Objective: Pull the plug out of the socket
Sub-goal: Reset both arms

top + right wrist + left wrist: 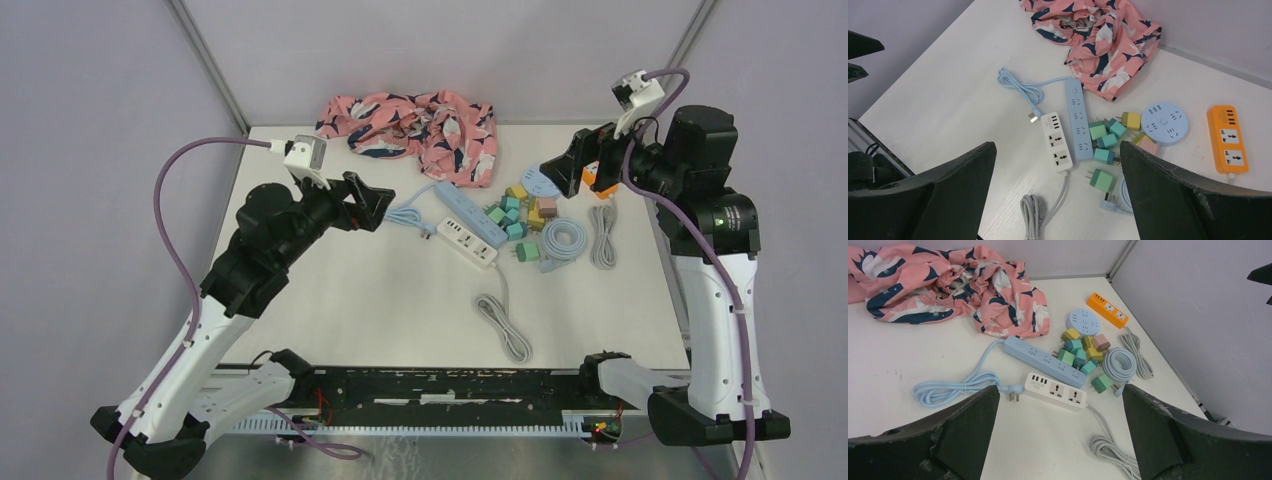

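Observation:
A light blue power strip lies mid-table beside a white strip whose sockets are bare. Several small coloured plugs crowd the blue strip's right side; whether any of them sits in a socket I cannot tell. One green plug lies loose, prongs showing. My left gripper hangs open left of the strips. High at the right, my right gripper is open too. Neither touches anything.
A pink patterned cloth lies crumpled at the back. A round blue socket and an orange strip sit at the right. Coiled cords: light blue, pale blue ring, grey, and the white strip's grey bundle.

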Robot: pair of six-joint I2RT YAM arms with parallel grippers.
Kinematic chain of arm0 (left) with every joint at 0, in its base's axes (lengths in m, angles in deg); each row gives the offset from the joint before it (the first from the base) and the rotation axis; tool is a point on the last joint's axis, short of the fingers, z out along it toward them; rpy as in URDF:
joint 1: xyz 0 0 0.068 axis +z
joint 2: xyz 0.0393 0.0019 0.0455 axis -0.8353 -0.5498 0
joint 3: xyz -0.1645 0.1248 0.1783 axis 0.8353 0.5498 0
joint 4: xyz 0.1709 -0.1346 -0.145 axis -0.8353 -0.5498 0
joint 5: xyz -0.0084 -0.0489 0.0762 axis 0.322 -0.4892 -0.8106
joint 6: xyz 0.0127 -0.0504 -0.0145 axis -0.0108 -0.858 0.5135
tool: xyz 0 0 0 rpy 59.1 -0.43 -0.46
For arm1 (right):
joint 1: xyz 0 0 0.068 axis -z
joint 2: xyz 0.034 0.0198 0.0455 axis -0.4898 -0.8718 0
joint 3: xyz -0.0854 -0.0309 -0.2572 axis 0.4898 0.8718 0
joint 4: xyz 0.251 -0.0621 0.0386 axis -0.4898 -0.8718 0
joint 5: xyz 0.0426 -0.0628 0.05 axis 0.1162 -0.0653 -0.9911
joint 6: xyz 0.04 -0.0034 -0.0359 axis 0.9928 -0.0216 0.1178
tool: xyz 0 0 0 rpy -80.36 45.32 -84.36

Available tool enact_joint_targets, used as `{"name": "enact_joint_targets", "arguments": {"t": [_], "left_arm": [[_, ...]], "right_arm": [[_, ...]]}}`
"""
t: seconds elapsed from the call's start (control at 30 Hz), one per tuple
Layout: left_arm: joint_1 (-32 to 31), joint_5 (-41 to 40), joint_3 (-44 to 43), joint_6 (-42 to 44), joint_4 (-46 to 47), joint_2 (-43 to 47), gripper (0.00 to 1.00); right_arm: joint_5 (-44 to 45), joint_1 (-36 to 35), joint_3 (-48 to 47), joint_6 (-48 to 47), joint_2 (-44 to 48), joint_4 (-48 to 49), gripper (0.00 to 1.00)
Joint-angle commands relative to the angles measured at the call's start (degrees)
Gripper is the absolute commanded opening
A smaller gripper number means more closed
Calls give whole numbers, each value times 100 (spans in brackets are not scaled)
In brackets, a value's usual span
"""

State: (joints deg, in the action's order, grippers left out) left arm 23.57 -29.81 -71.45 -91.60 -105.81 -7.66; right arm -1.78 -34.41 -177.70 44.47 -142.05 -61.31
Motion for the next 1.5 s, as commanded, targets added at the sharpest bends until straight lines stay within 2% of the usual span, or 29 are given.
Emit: {"name": "enact_joint_targets", "arguments": {"t": [0.0,1.47], "left_arm": [[38,107,-226,200,62,110,99],[33,213,-5,127,238,172,99]], "right_arm": [[173,16,-324,-2,92,20,99],[407,17,-252,-223,132,-1,99]]}}
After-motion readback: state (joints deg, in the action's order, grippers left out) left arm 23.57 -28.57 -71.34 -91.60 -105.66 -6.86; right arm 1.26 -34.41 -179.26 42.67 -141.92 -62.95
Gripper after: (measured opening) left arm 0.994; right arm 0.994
